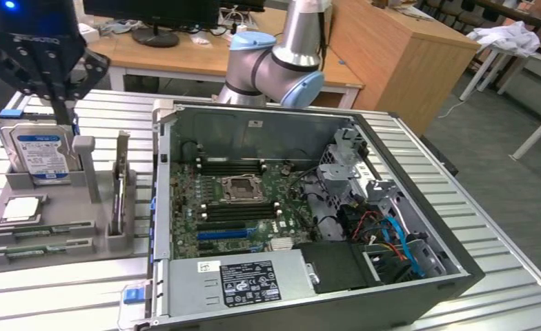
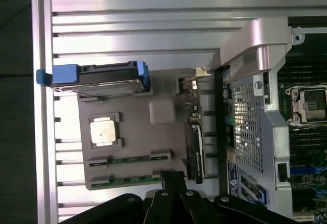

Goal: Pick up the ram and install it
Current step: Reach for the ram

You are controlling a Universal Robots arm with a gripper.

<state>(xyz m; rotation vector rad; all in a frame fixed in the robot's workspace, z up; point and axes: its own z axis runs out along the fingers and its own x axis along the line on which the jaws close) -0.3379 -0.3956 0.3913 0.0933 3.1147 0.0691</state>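
Two ram sticks, thin and green, lie edge-up in the slots of a grey holder [image 1: 96,241]: one [image 1: 42,231] just behind the other [image 1: 33,250]. The wrist view looks down on both sticks [image 2: 130,158] [image 2: 127,179] in the same holder [image 2: 138,132]. My black gripper [image 1: 64,117] hangs well above the holder, over its ram-stick end, shut with nothing in it. In the wrist view the gripper [image 2: 172,177] has its closed tips over the holder's edge by the ram sticks. The motherboard's black memory slots [image 1: 238,167] flank the processor socket [image 1: 240,186] inside the open computer case [image 1: 455,265].
In the holder a blue-framed hard drive [image 1: 41,155] stands upright, a processor chip [image 1: 22,207] lies flat, and an expansion card [image 1: 121,183] stands on edge. The case wall [image 1: 160,179] rises beside the holder. Everything rests on a ribbed metal table [image 1: 58,296]. The arm's base [image 1: 270,65] is behind the case.
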